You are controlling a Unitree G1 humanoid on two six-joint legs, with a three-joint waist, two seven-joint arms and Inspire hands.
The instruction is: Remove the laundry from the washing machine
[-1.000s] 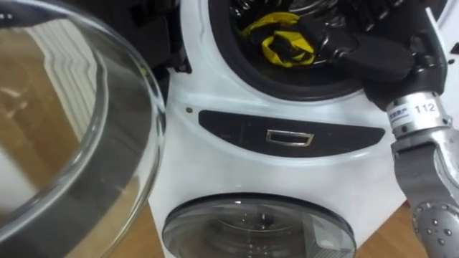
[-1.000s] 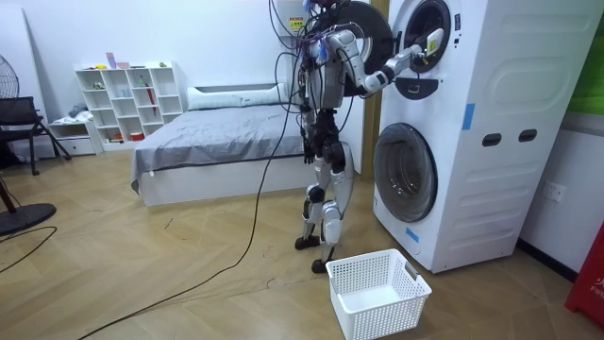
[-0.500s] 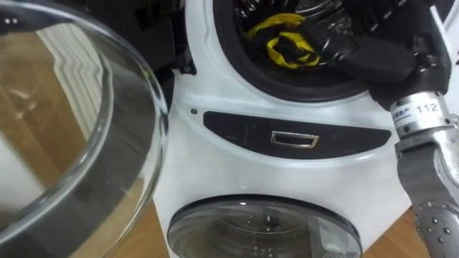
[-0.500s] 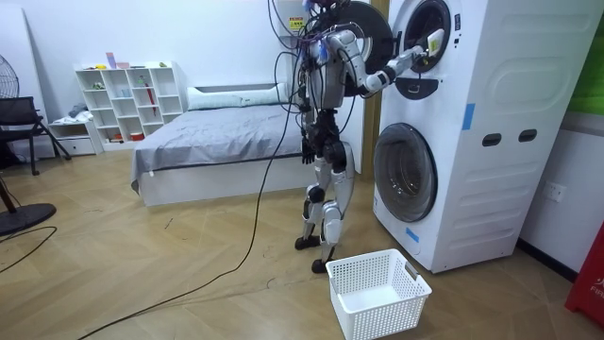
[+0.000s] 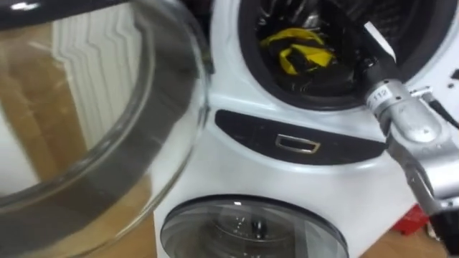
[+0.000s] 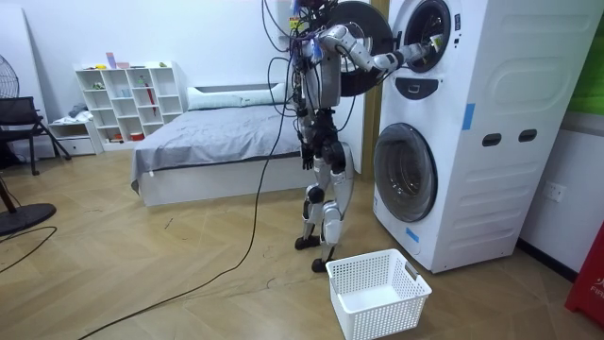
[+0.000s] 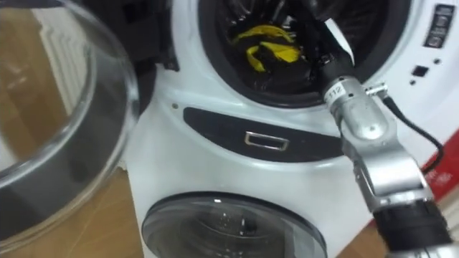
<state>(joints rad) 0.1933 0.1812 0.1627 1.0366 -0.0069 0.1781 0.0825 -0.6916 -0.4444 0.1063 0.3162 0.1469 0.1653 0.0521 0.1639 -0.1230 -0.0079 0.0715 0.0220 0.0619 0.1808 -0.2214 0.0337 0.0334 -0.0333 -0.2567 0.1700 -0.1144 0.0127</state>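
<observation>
The upper washing machine's round opening (image 5: pixel 244 79) is open in front of me. Inside the dark drum lies a yellow and black cloth (image 5: pixel 305 54), also seen in the right eye view (image 7: pixel 267 43). My right hand (image 7: pixel 315 32) is reached into the drum just right of the cloth, its dark shape merging with the dark interior, so its fingers are hidden. The silver forearm (image 5: pixel 412 143) leads up to it from the lower right. In the room view I stand upright facing the stacked machines (image 6: pixel 453 123) with that arm stretched into the upper one.
The upper machine's glass door (image 5: pixel 86 122) hangs open at my left, close to my head. Below is the lower machine's closed round door (image 5: pixel 251 229). A white laundry basket (image 6: pixel 377 293) sits on the floor by my feet; a bed (image 6: pixel 217 142) stands behind.
My right arm has pushed deeper into the drum, the hand now beside the yellow cloth. The eye views have shifted, bringing the glass door closer.
</observation>
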